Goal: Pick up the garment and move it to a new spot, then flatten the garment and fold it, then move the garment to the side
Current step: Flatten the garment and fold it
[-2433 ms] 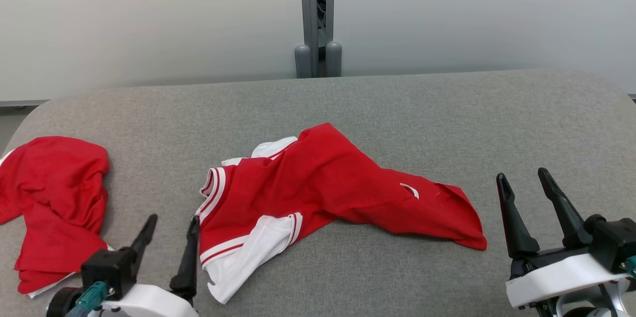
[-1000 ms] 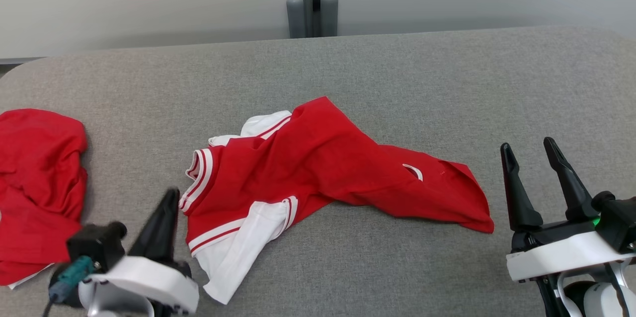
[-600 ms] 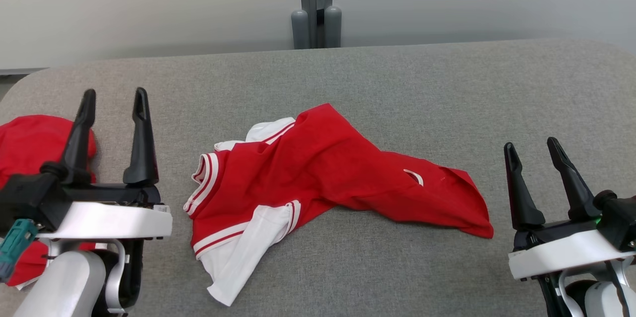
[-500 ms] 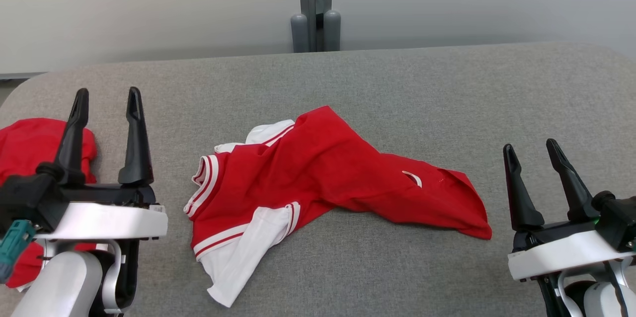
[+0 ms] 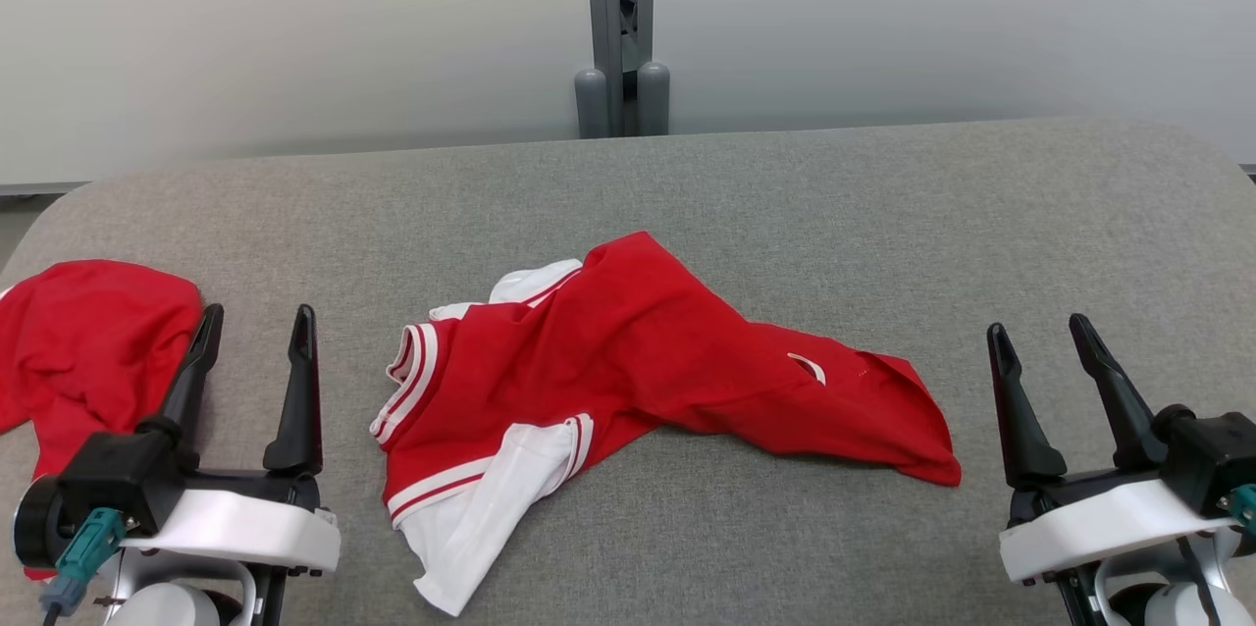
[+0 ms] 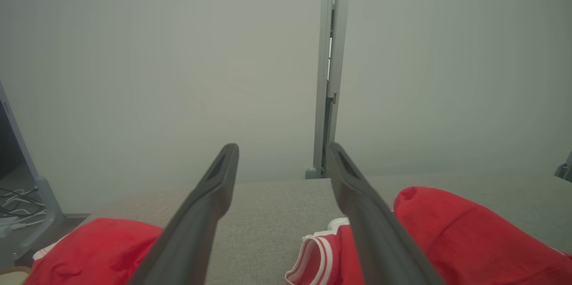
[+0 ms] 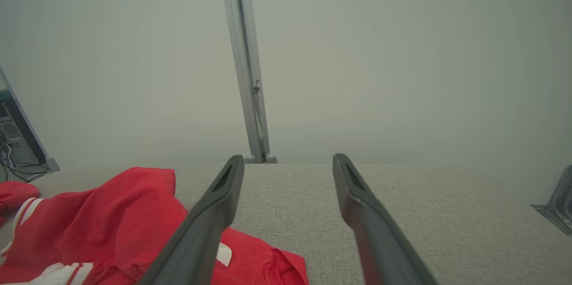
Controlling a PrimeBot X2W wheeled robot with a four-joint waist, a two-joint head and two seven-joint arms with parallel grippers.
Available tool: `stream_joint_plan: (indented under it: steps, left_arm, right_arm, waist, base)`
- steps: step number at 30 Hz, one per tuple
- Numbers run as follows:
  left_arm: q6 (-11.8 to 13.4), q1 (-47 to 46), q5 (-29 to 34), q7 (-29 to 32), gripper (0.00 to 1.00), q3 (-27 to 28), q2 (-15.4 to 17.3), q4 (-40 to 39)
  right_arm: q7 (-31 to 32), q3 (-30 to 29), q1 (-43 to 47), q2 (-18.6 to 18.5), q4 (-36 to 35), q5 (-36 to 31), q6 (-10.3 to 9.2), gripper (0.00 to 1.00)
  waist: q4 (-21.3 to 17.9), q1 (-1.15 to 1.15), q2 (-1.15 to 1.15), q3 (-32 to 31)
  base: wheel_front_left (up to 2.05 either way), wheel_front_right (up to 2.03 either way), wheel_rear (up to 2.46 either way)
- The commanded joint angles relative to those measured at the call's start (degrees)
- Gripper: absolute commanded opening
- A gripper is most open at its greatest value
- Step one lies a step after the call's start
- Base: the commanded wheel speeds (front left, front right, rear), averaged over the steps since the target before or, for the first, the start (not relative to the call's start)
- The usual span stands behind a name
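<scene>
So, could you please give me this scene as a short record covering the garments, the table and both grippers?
shirt: red and white, crumpled, mid table
second garment: red, bunched at left edge
table: grey fabric top
left gripper: open, empty, between the garments
right gripper: open, empty, right of shirt
fold: not yet done

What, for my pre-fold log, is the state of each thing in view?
Red and white garment: crumpled, not folded, lying mid-table.
Second red garment: bunched up at the table's left end.
Left tool: open, empty, between the two garments.
Right tool: open, empty, right of the garment.
</scene>
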Motion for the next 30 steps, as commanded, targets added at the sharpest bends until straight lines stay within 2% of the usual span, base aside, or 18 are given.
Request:
stream_joint_plan:
  steps: [1,12,21,28,30]
  left_arm:
    - [-0.16,0.39,-0.22,-0.31,1.00,0.35,0.17,0.49]
    - [-0.49,0.54,-0.14,-0.59,1.00,0.64,-0.70,1.96]
    - [-0.28,-0.34,0.24,0.23,1.00,0.44,0.18,0.90]
    - [-2.30,3.47,-3.60,8.87,1.00,-3.87,-0.08,1.52]
    - [-2.20,5.15,-4.64,10.50,1.00,-4.67,-0.39,1.78]
  right_arm:
    - [0.10,-0.18,0.71,-0.36,0.29,0.09,0.01,1.00]
    - [-0.03,0.08,0.45,-0.36,0.76,0.58,0.01,1.00]
    - [-0.45,-0.04,0.46,-0.36,0.59,1.35,0.01,1.00]
    - [-0.85,0.66,-0.21,-0.36,0.83,1.33,0.01,1.00]
    - [-1.11,0.75,-0.25,-0.38,0.99,1.61,0.01,1.00]
  waist:
    - [0.01,0.00,0.00,-0.17]
    - [-0.27,0.00,0.00,-0.78]
    - [-0.14,0.00,0.00,-0.41]
    - [-0.22,0.00,0.00,0.75]
    - [-0.25,0.00,0.00,1.27]
  base:
    - [0.00,0.00,0.00]
    - [0.00,0.00,0.00]
    - [0.00,0.00,0.00]
    - [0.00,0.00,0.00]
    - [0.00,0.00,0.00]
